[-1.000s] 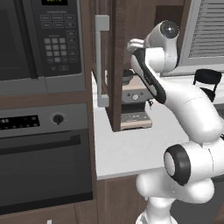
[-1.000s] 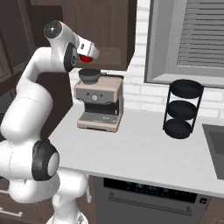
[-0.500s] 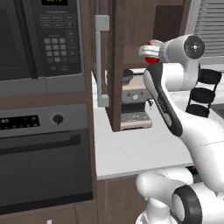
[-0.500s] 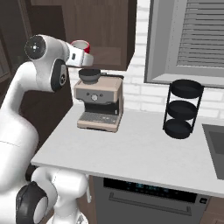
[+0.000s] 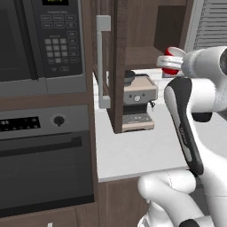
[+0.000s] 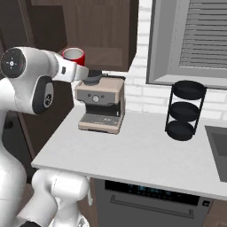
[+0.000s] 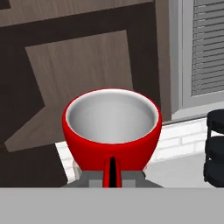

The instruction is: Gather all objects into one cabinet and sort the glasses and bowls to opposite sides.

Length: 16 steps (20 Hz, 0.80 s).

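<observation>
The gripper (image 6: pixel 79 66) is clamping a red cup (image 6: pixel 74 56) and holding it up above the espresso machine (image 6: pixel 100 103) just below the open cabinet (image 6: pixel 95 31), with the swung-out cabinet door (image 5: pixel 111 62) standing alongside and a black tiered rack (image 6: pixel 184 110) sitting well apart by the window.

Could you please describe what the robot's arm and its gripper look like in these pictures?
The arm is glossy white, built of rounded, tube-like segments, with a dark inset panel along one link and dark grey round caps at the joints. The gripper has a white body; its small dark finger tips are narrow. No cables show.
</observation>
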Motion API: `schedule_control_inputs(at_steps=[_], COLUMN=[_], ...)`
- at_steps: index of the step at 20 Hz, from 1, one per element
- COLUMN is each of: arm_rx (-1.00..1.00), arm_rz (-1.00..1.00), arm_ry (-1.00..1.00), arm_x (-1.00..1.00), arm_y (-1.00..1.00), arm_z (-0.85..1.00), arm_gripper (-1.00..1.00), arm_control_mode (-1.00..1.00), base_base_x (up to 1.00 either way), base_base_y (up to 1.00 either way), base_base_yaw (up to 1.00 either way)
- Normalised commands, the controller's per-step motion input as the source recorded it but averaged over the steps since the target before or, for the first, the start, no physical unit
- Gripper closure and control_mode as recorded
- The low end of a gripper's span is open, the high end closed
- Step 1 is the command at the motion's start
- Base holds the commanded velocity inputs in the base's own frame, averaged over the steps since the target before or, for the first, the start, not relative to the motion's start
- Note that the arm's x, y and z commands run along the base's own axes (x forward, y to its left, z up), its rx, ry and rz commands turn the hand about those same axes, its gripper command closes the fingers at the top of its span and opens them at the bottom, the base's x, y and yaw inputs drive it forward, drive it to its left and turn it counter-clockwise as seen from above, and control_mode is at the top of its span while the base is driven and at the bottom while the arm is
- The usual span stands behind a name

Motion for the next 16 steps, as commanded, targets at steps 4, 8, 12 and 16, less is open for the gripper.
schedule_control_inputs(at_steps=[4,8,12,16], arm_rx=[0.0,0.0,-0.01,0.0], arm_rz=[0.0,0.0,0.0,-0.06], arm_ry=[0.12,0.14,0.14,0.01], arm_x=[-1.0,-1.0,-1.0,-0.77], arm_y=[-0.14,-0.05,-0.01,0.0], arm_z=[-0.02,-0.08,-0.12,-0.07], arm_gripper=[1.0,1.0,1.0,1.0], arm_control_mode=[-1.0,-1.0,-1.0,-1.0], base_base_x=[0.0,0.0,0.0,0.0], base_base_y=[0.0,0.0,0.0,0.0], base_base_yaw=[0.0,0.0,0.0,0.0])
